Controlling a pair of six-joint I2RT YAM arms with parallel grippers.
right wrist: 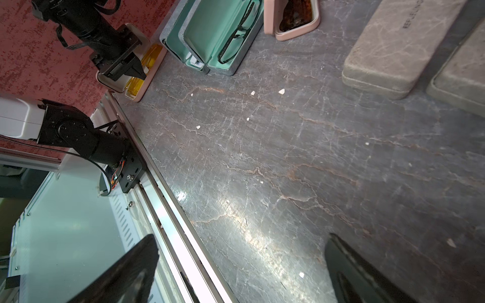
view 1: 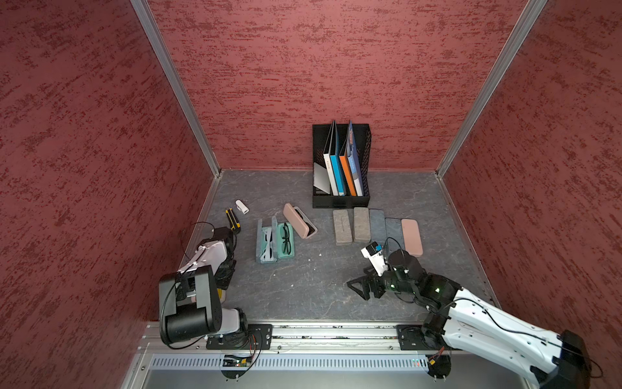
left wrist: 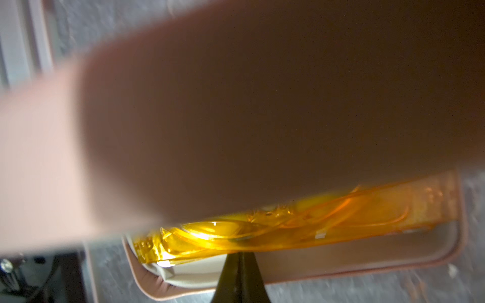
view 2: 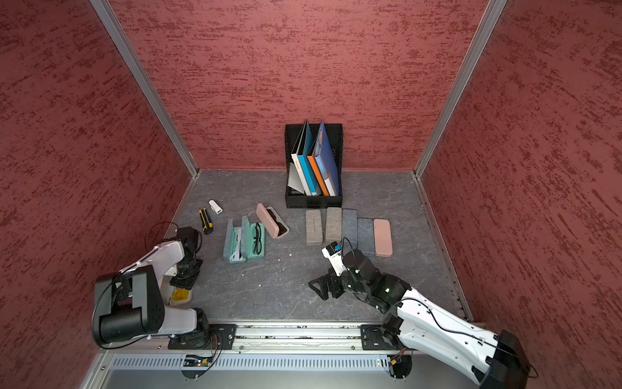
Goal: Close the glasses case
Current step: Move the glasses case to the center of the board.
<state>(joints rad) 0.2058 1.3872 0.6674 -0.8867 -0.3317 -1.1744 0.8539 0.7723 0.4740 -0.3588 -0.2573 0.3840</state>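
Okay, top views: pink case (view 2: pixel 189 300) sits near teal case (view 2: pixel 250 242), on the side closer to the robot. It is mostly hidden under left gripper (view 2: pixel 184 284), and only a yellow patch shows. Right gripper (view 1: pixel 358 289) is well apart from teal case, off its other long side, with fingers spread wide and nothing between them.

Left wrist: blurred pink lid (left wrist: pixel 262 105) fills most of the frame, raised over the base (left wrist: pixel 367 265). Yellow glasses (left wrist: pixel 262 233) lie inside. The left tips are pressed together at the base's rim, pinching nothing. Can't tell if they touch the rim.

Right wrist: left gripper hangs over pink case, just beside teal case's short end. The right fingers gape over bare table (right wrist: pixel 288 157).

Handling, my guess: the case is a light, stiff shell with a smooth skin, so it will likely skid on the table if shoved sideways. No need to grip it. Use the closed tips as a pusher on the lid's free long edge, far from the hinge, and press down towards the base. The glasses look fragile, so check that they sit fully inside or the lid may pinch them. It probably snaps shut near the end.
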